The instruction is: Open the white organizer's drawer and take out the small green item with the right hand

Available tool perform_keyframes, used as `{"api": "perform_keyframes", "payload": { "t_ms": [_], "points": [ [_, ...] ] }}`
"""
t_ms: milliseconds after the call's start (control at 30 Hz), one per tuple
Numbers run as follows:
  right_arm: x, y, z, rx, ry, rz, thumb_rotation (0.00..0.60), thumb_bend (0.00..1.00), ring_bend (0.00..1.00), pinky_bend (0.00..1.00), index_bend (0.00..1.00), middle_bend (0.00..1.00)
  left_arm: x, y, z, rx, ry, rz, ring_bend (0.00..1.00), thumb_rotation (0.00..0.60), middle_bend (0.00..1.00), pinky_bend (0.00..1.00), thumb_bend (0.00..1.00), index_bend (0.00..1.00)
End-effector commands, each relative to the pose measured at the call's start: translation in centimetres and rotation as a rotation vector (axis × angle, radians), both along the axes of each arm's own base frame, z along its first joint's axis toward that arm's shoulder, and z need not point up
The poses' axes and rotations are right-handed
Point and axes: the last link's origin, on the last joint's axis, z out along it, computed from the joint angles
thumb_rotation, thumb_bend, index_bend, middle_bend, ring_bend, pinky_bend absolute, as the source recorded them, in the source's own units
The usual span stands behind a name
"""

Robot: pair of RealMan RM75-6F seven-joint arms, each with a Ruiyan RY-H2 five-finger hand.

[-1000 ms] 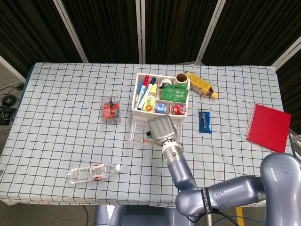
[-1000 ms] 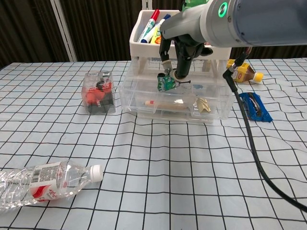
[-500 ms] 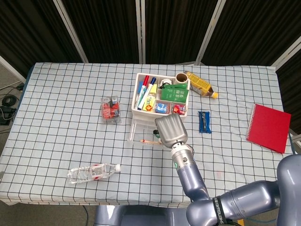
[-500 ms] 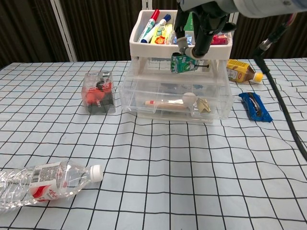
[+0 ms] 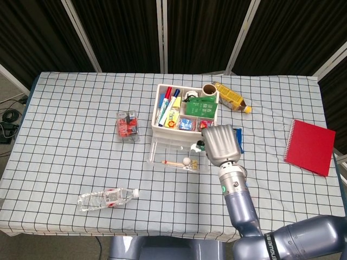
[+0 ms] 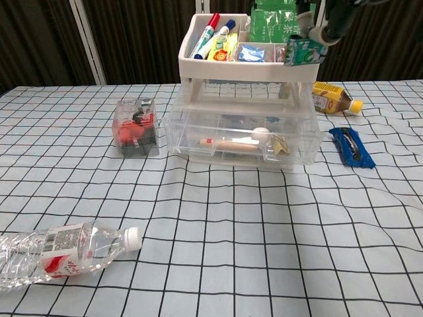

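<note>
The white organizer [image 5: 159, 106] stands mid-table, its top tray packed with markers and packets. Its clear drawer [image 5: 157, 156] is pulled out toward me, and the chest view shows a stick, a white ball and a yellowish scrap inside the drawer [image 6: 198, 129]. My right hand [image 5: 219, 143] hovers above the drawer's right end. In the chest view the right hand [image 6: 328, 21] is at the top edge, pinching the small green item [image 6: 305, 51] level with the organizer's top tray [image 6: 198, 63]. My left hand appears in neither view.
A red-filled clear case [image 5: 127, 125] sits left of the organizer. A crushed water bottle [image 5: 107, 198] lies near the front left. Right of the organizer lie a yellow drink bottle [image 6: 332, 99] and a blue snack bar [image 6: 350, 146]. A red notebook [image 5: 310, 146] lies far right.
My right hand has lifted the small green item out of the drawer, carrying it up and to the right, from the drawer's left-middle to above its right end.
</note>
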Motion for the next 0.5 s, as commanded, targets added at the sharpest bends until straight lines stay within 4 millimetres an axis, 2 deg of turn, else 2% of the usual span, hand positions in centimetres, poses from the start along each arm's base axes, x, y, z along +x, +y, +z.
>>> {"api": "perform_keyframes", "payload": {
  "t_ms": [33,233,500],
  "points": [
    [-1.8,0.0,1.6,-0.037,-0.008,-0.037,0.6,0.42,1.0,0.86,0.65,1.0,0.1,-0.2,0.0,0.002,0.001,-0.004,0.0,0.6,0.0,0.0,0.0,0.0],
    [-5.1,-0.3,4.7,-0.095,-0.027,-0.092,0.6,0.42,1.0,0.86,0.65,1.0,0.4,-0.2,-0.3,-0.003,0.015,-0.008,0.0,0.6,0.0,0.0,0.0,0.0],
    [-8.8,-0.5,5.9,-0.093,-0.065,-0.158,0.6,0.42,1.0,0.86,0.66,1.0,0.6,-0.4,-0.5,-0.003,0.023,-0.015,0.0,0.6,0.0,0.0,0.0,0.0]
  ]
}}
